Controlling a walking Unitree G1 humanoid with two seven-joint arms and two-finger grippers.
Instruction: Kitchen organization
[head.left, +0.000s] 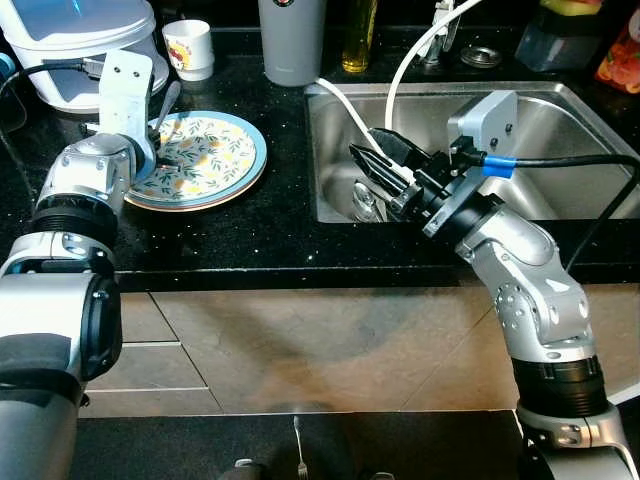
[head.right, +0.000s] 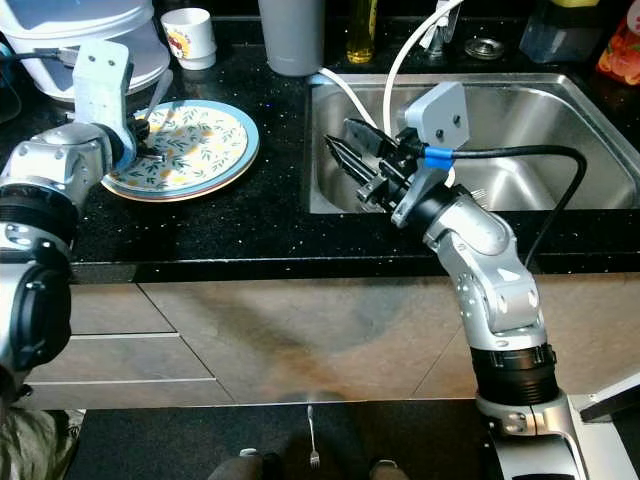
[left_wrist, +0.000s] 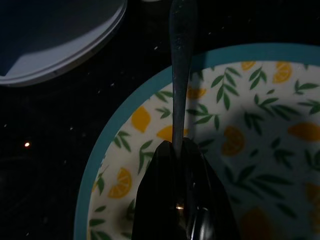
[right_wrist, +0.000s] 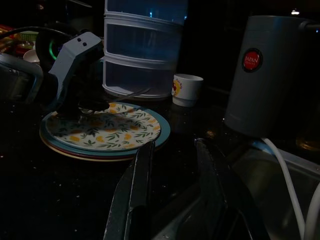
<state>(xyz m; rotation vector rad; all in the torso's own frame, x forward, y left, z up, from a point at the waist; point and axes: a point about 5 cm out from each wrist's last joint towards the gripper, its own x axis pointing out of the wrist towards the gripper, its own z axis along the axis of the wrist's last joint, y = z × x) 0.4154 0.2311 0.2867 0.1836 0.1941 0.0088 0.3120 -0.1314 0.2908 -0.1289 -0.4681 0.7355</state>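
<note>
Here a black speckled countertop (head.left: 250, 225) is shown beside a stainless steel sink (head.left: 560, 120), across which white hoses (head.left: 400, 70) are run. A round plate (head.left: 215, 160) with a teal rim and lemon-leaf print is stacked on the countertop. The right gripper (head.left: 378, 165) is held over the sink's left edge, fingers apart and empty. The left gripper (left_wrist: 180, 150) is seen, in the left wrist view, clamped on a metal utensil handle (left_wrist: 179, 60) above the plate. A fork (head.left: 300, 455) is seen on the floor
</note>
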